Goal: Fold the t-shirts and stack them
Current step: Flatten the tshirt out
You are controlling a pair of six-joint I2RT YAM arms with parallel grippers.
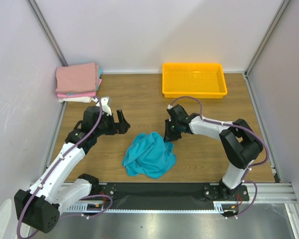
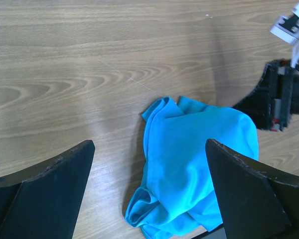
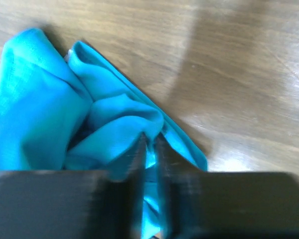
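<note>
**At mid-bench, right hand (image 3: 149,142) nips crumpled teal-blue cloth t-shirt (image 1: 149,154)**

Its fingers are drawn nearly together, clamped on a raised fold at the shirt's right edge. The rest lies bunched on the wooden bench (image 1: 139,94). Just left of the heap, the left hand (image 1: 122,122) hovers with jaws spread wide, clear of the cloth. At the far edge stands a yellow plastic tray (image 1: 194,93), well apart. In the far left corner sit folded pink and white t-shirts (image 1: 77,79), stacked.

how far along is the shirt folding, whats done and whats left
Done: a folded stack of pink and white shirts sits in the far left corner. In hand: the right gripper is pinched on a fold of the crumpled teal t-shirt; the left gripper hangs open beside it. Left: flatten, fold and stack that shirt.
</note>
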